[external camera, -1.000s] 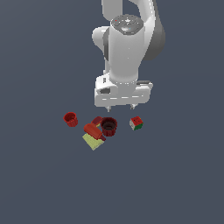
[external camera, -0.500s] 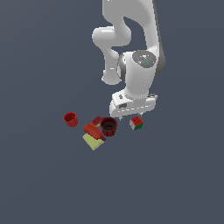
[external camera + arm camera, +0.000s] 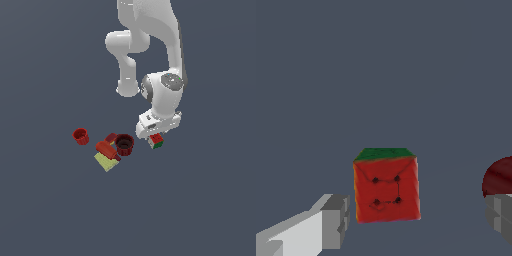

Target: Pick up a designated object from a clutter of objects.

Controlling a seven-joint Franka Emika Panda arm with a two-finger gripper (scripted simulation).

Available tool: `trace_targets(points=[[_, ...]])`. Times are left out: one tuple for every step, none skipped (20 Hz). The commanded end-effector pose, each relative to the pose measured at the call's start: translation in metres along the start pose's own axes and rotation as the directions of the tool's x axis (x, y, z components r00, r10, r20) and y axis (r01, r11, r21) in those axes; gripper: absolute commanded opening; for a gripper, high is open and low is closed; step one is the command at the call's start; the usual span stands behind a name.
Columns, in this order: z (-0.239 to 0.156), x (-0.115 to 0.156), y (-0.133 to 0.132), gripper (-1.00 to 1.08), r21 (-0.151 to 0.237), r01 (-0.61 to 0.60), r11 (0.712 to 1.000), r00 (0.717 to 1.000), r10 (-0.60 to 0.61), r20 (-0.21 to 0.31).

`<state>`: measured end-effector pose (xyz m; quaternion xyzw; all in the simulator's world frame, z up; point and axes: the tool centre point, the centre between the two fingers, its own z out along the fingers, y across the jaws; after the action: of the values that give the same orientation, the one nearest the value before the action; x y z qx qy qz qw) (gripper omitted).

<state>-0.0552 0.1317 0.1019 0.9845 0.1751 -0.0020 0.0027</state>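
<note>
Partly hidden cube point(image 3: 157, 141), hand point(image 3: 416, 222) astride, fingertips cropped

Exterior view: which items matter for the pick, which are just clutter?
In play:
- puzzle cube
- end effector, open, straddling the cube

Just lying about:
- near ribbed cup
- far ribbed cup
- red block
- pale yellow flat piece
</note>
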Motion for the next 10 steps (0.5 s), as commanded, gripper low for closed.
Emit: trace_targets(points=[[0.0089,-0.0036,-0.0081,1.0,0.002,0.019,1.0,1.0,-0.019,-0.003],[0.0115,-0.0048,-0.0106,1.0,0.002,0.024,1.0,1.0,-0.024,-0.004],[0.0137,-0.0058,-0.0126,1.0,0.003,0.029,1.0,1.0,-0.029,-0.004],[0.0154,-0.0066,-0.0143,1.0,0.003,0.032,0.999,0.999,-0.032,-0.004],[0.0168,-0.0073,-0.0156,1.0,0.004,0.035,0.999,0.999,-0.035,-0.005],[0.0178,-0.0078,-0.0166,1.0,0.004,0.038,0.999,0.999,-0.038,-0.005],[0.0184,-0.0081,-0.0171,1.0,0.004,0.039,0.999,0.999,-0.039,-0.005],[0.0186,-0.0082,-0.0171,1.0,0.004,0.039,0.999,0.999,-0.039,-0.005],[0.0177,-0.0079,-0.0165,1.0,0.004,0.037,0.999,0.999,-0.037,-0.004],[0.018,-0.0079,-0.0165,1.0,0.004,0.037,0.999,0.999,-0.037,-0.004]])
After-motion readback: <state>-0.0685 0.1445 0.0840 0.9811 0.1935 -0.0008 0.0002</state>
